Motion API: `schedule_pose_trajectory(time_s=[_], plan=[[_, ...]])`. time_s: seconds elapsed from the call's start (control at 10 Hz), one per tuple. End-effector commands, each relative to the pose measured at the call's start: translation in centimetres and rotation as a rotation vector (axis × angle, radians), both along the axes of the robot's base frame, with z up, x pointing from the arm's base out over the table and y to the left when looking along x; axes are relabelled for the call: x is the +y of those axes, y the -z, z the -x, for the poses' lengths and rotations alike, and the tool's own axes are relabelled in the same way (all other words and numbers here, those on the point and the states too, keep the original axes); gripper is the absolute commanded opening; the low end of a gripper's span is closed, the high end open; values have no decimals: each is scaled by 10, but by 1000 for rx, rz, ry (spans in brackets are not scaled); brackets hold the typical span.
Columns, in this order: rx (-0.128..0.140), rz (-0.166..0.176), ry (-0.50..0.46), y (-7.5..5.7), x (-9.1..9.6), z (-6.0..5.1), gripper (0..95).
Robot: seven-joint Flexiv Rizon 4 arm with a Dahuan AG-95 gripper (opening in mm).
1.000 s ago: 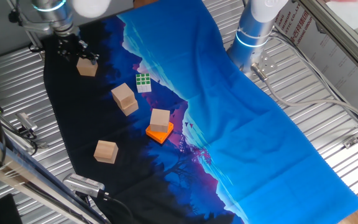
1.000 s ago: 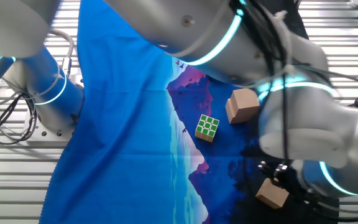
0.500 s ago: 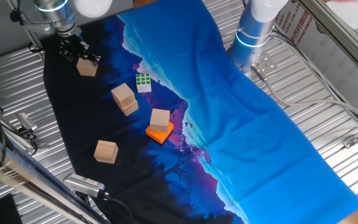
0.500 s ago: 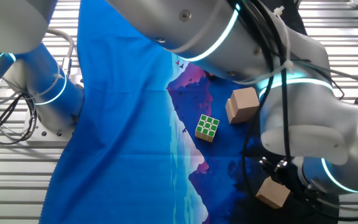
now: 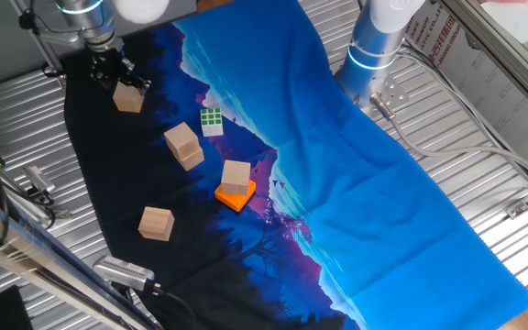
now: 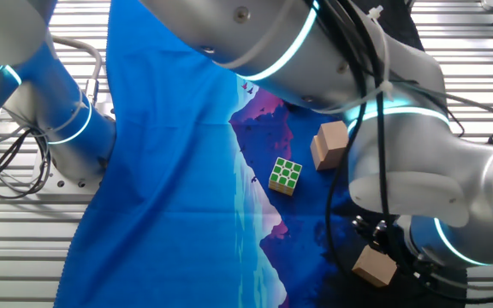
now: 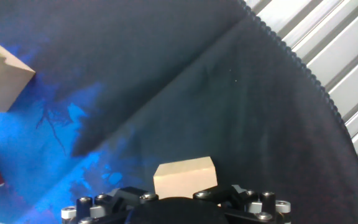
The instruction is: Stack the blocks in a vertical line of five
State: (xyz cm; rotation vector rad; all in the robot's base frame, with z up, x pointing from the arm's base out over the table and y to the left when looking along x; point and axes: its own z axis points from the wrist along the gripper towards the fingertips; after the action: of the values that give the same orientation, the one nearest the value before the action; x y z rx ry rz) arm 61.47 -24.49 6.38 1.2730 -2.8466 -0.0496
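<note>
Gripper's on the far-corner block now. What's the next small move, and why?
Probably lower the gripper a little towards the block. The gripper sits right at its top, wide open and not holding it, while the two-high stack stands apart to the side, so a grip is needed before carrying it across. The block is not gripped yet, so lower slowly.

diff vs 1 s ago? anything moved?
The gripper has barely moved and is still over the light tan wooden cube at the far corner of the dark cloth, which lies where it was. The other wooden cubes, the green-and-white puzzle cube and the flat orange square are unchanged.
</note>
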Motion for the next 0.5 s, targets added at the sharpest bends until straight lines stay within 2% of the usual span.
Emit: schedule_pose_trajectory(time_s=[0.1,0.3,0.4,0.5], plan=[[-28,3,-69,1,0,0,950],[-54,12,-160,2,1,-1,950],[-75,15,-195,3,0,-1,950],[-80,15,-192,6,0,-2,950]])
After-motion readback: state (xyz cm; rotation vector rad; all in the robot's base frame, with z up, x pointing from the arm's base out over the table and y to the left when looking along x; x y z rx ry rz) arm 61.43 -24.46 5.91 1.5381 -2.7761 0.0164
